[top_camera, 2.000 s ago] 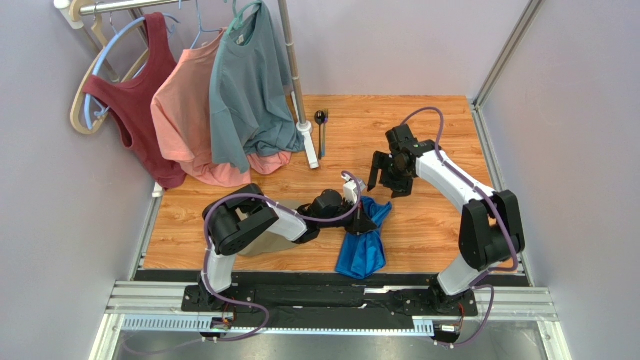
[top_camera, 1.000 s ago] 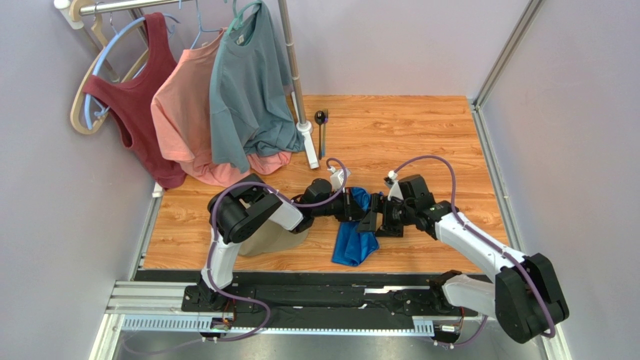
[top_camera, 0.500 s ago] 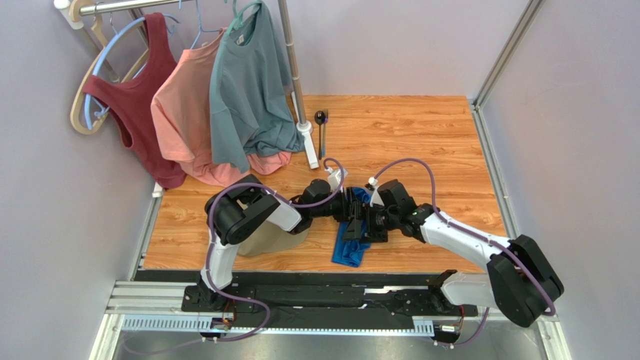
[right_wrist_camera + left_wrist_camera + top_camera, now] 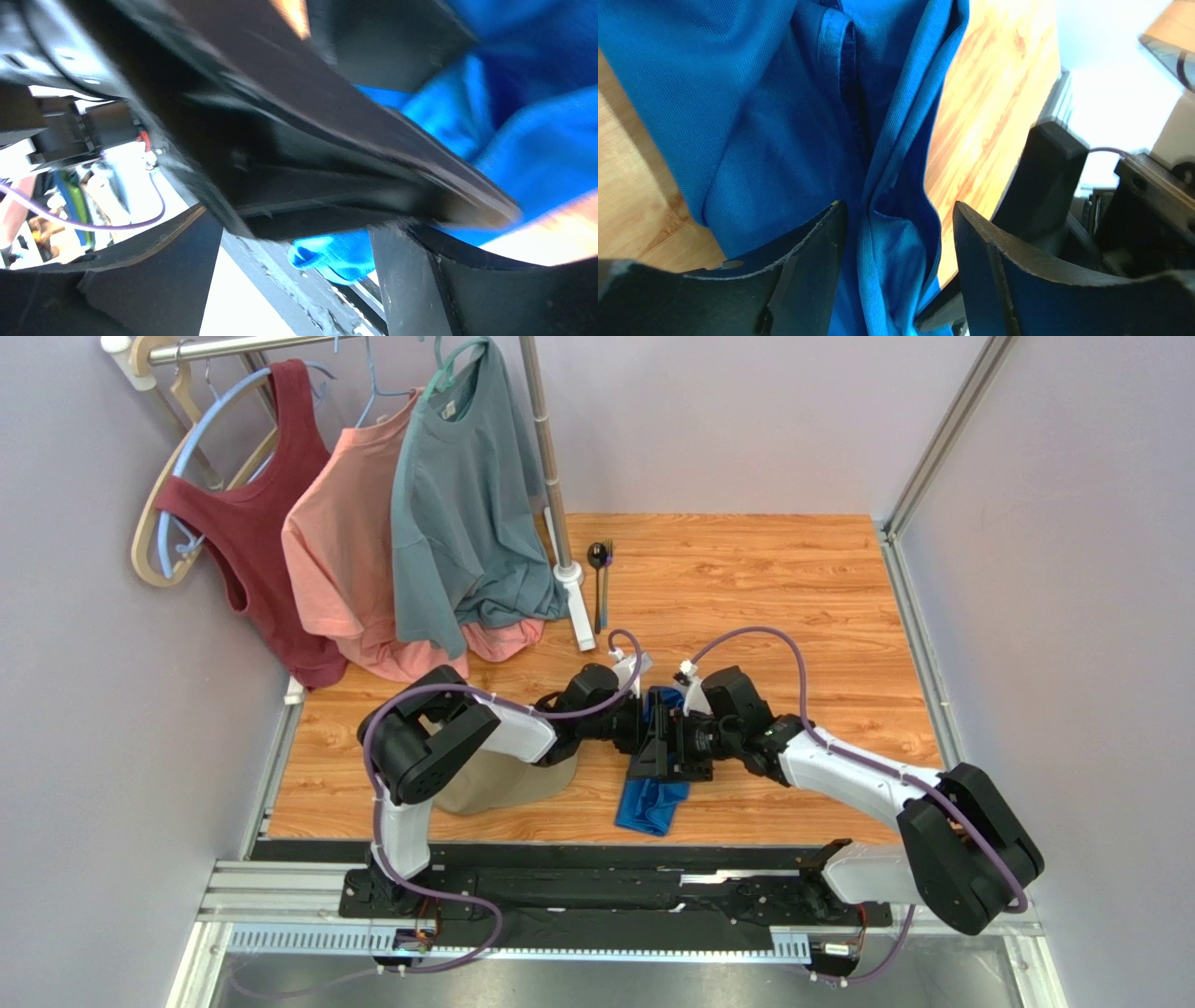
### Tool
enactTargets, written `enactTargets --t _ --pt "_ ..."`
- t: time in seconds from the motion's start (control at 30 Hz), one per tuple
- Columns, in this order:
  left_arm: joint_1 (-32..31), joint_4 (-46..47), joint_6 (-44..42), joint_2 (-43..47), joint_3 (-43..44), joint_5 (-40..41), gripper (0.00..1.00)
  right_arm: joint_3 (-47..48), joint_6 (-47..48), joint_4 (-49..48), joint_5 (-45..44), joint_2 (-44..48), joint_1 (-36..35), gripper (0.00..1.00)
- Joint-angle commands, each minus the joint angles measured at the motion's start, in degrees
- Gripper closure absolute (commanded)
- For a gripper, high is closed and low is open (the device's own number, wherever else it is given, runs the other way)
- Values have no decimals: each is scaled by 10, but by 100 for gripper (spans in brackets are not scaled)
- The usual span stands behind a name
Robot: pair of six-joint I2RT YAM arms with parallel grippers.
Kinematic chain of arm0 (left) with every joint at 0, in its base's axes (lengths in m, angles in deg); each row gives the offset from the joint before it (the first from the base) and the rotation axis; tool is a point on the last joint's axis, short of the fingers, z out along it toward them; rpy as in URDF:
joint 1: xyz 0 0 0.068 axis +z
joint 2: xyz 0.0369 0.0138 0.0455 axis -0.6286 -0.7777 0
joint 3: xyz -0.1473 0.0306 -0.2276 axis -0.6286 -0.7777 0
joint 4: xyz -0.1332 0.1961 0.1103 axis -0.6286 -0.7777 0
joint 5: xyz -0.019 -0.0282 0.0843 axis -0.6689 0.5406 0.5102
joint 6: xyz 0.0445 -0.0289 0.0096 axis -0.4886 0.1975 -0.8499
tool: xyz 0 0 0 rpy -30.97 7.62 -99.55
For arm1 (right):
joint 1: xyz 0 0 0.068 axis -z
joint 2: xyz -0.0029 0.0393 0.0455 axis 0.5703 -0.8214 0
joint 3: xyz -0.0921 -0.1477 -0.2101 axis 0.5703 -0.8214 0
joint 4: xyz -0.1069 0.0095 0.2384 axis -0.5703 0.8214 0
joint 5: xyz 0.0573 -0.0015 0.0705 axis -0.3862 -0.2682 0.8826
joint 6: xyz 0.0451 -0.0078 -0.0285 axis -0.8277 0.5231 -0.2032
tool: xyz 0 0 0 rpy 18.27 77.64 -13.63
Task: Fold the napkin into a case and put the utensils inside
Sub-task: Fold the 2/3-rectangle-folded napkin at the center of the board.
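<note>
The left tool (image 4: 899, 210) straddles a napkin (image 4: 773, 126) crease, jaws apart; the right tool (image 4: 676, 749), also open, crowds it. Best to pinch separate edges, then spread flat.

top external: high behind arm bases, looking down and far over whole table (image 4: 786, 574) | left wrist: close above napkin (image 4: 773, 105), facing down | right wrist: closer still, blurred, facing left | shared: napkin, all three
</note>
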Motion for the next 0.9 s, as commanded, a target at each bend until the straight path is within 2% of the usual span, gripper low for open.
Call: enactTargets --t 0.0,0.07,0.17,0.23,0.27,0.33,0.43,0.53,0.6,0.63,0.73,0.87 --pt "1 -76 -35 7 31 -6 33 -4 -9 -73 44 -16 -2 23" --pt "1 -86 -36 4 39 -6 35 -7 -9 -73 45 -18 -1 23" --pt "1 -103 -44 8 44 2 44 -1 10 -32 23 10 1 23" --pt "1 -105 -47 14 41 8 48 6 25 6 15 31 9 23" --pt "1 -107 -49 15 40 9 54 11 33 21 10 42 23 23" --pt "1 -109 -51 16 41 7 56 29 59 90 -22 69 42 22" --pt "1 -104 -47 16 37 2 60 31 76 140 -21 95 109 21" --pt "1 -98 -45 18 36 -2 62 24 85 141 2 88 182 20" --pt "1 -94 -45 22 35 -6 61 33 96 126 15 66 186 20" --pt "1 -94 -46 27 34 -7 51 37 98 118 28 42 185 20" --pt "1 -103 -53 42 30 -10 36 44 88 79 47 5 185 20" --pt "1 -120 -67 63 20 -19 35 59 91 60 37 -19 186 20"
